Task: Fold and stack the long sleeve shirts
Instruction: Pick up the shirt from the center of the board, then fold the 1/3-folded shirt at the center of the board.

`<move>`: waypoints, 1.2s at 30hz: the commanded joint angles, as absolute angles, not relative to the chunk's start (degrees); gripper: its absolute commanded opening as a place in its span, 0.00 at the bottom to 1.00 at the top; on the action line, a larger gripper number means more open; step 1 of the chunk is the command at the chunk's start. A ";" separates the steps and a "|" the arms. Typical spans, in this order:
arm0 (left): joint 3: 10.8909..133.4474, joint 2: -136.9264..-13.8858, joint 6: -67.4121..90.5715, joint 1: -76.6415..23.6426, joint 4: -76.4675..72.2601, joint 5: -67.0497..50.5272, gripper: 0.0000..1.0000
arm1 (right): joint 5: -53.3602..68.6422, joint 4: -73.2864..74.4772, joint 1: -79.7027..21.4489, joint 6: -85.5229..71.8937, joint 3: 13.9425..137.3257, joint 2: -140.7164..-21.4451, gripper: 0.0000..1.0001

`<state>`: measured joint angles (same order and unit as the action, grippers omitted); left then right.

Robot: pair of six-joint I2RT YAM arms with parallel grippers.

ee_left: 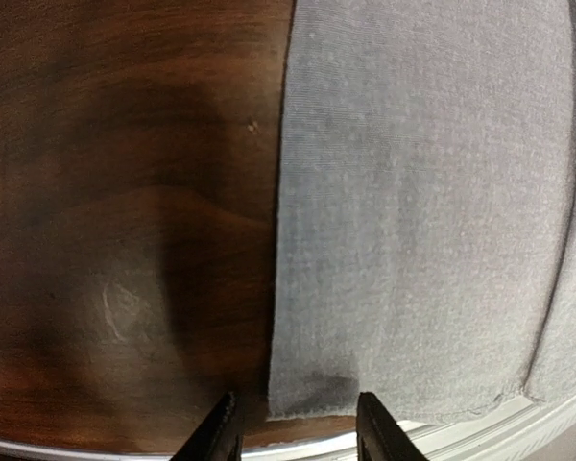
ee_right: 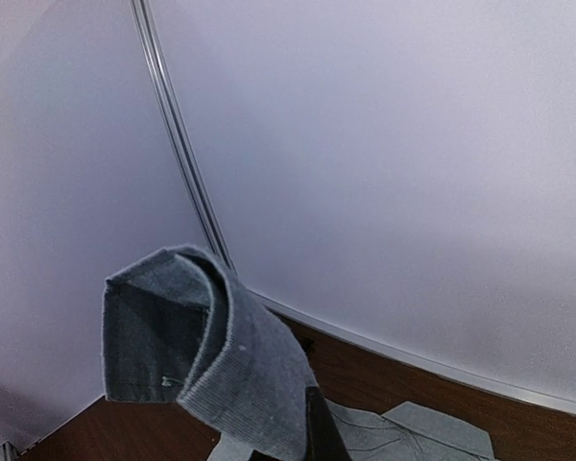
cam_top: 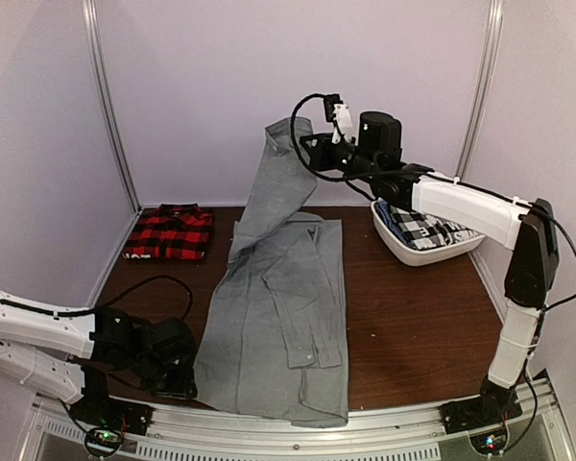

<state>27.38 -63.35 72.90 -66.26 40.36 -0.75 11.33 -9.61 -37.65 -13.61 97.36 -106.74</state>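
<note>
The light grey long sleeve shirt [cam_top: 283, 317] lies spread lengthwise on the brown table [cam_top: 413, 327]. One of its sleeves [cam_top: 274, 182] is lifted high at the back. My right gripper [cam_top: 309, 146] is shut on that sleeve's cuff [ee_right: 221, 365], which curls over the dark finger [ee_right: 323, 434]. The red-and-black plaid long sleeve shirt [cam_top: 170, 232] lies folded at the back left. My left gripper [cam_top: 180, 377] sits low at the grey shirt's near left hem corner [ee_left: 312, 389]. It stands open [ee_left: 298, 440], the corner just ahead between its fingertips [ee_left: 219, 432], not pinched.
A white basket [cam_top: 396, 248] with black-and-white checked cloth stands at the back right, under my right arm. White walls close the back and sides. A metal rail [cam_top: 298, 437] runs along the table's near edge, close under my left gripper.
</note>
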 commanded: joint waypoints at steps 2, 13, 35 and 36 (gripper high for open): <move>27.37 -65.24 76.37 -67.63 40.39 0.68 0.38 | 14.72 -10.40 -37.00 -14.50 100.91 -107.61 0.00; 32.85 -66.62 73.35 -68.21 40.43 3.15 0.00 | 17.56 -9.67 -35.13 -14.94 103.71 -109.36 0.00; 58.43 -82.46 47.76 -72.44 36.25 -4.39 0.00 | 24.84 -14.31 -25.36 -16.15 97.77 -101.64 0.00; 59.21 -83.51 46.39 -72.50 35.97 -5.26 0.00 | 24.82 -14.47 -24.95 -15.97 96.73 -100.72 0.00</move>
